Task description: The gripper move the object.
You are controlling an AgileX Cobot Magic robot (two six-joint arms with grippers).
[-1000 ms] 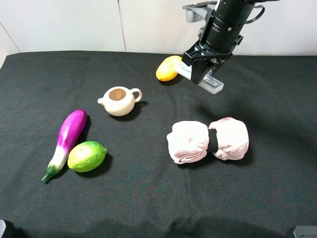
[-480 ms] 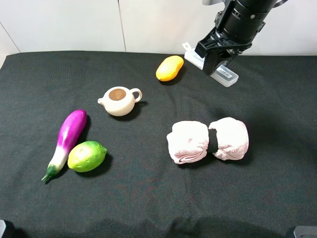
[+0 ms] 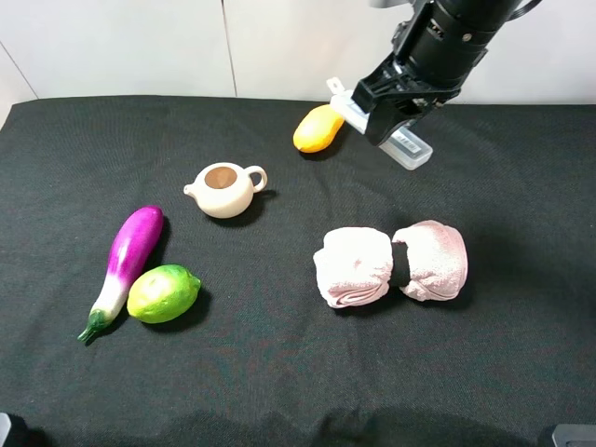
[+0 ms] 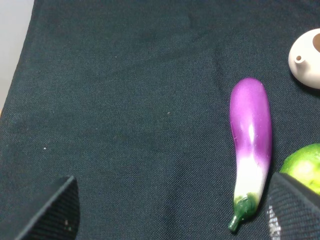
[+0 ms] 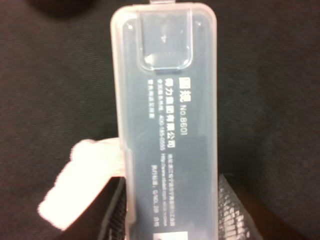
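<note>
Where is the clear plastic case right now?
The clear plastic case is held off the black cloth in the right gripper, at the back right of the exterior high view, just right of the mango.

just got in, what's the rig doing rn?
The right gripper is shut on a clear plastic case and holds it in the air over the back of the black cloth, close to the yellow mango. The left gripper is open and empty, hanging above the purple eggplant. The lime, small teapot and rolled pink towel lie on the cloth with no gripper on them.
</note>
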